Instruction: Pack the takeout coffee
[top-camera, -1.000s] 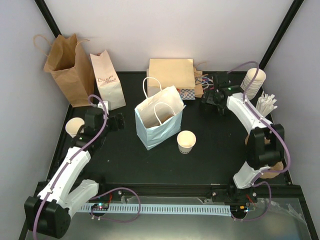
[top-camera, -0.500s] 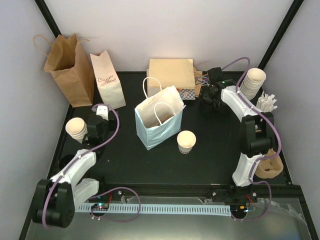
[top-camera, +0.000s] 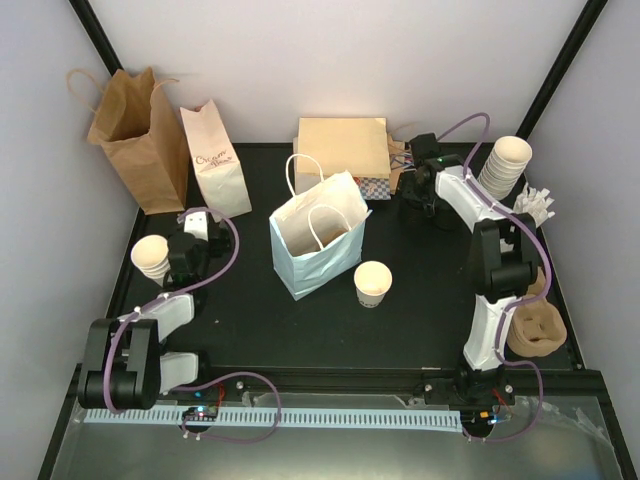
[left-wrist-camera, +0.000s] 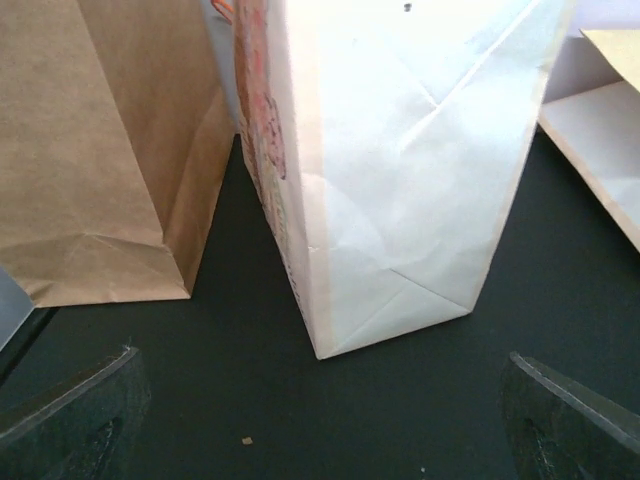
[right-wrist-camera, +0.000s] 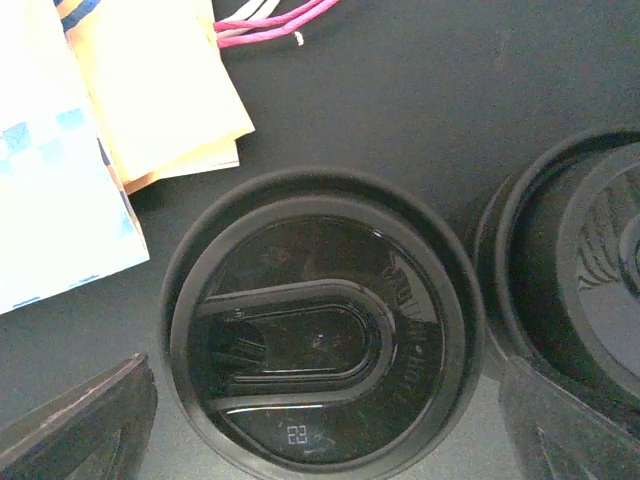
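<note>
The lidless takeout coffee cup (top-camera: 373, 283), centre frame, looks light and easily crushed; I'd take it gently round the middle. The left gripper (left-wrist-camera: 320, 400) and right gripper (right-wrist-camera: 325, 400) both gape wide, empty.

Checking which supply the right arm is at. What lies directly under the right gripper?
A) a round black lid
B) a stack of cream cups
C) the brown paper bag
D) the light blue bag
A: the right wrist view shows a round black lid centred beneath the right gripper, between its open fingers.
</note>
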